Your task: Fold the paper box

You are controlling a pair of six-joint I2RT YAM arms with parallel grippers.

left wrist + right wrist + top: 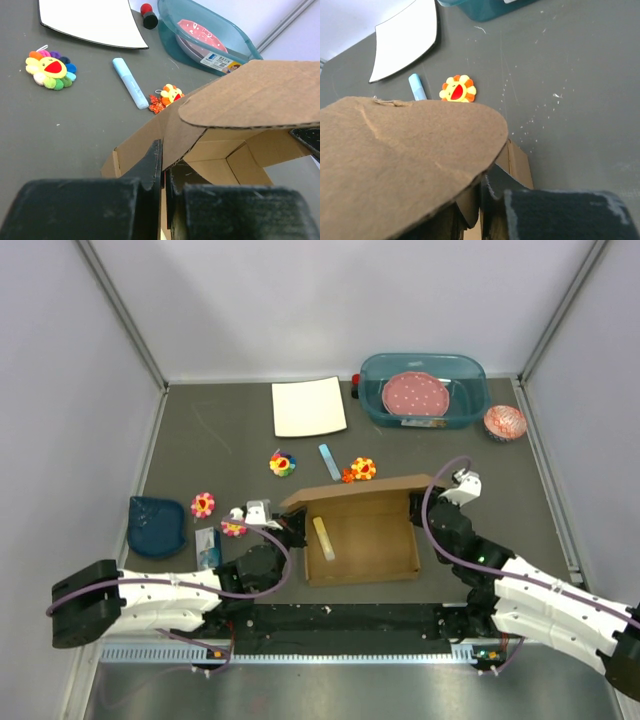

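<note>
the paper box (365,535) sits on the table (230,455) at the middle of its near edge, between the two arms. it is plain brown corrugated cardboard, formed into a shallow open tray with low side walls standing. the rear panel is raised and leans over the interior, and a rounded tab flap shows at each of its ends. a pale yellow strip (323,537) lies on the box floor near the left wall.

the left gripper (165,162) has its jaws pressed together, pinching the left wall of the box near the rear corner. the right gripper (481,187) is closed on the right wall in the same way.

limits of view:
- right wrist view: a rounded flap covers the left finger and most of the box.
- left wrist view: the fingers (150,165) cut off the box floor.
- top view: both sets of fingertips are too small to make out.
</note>
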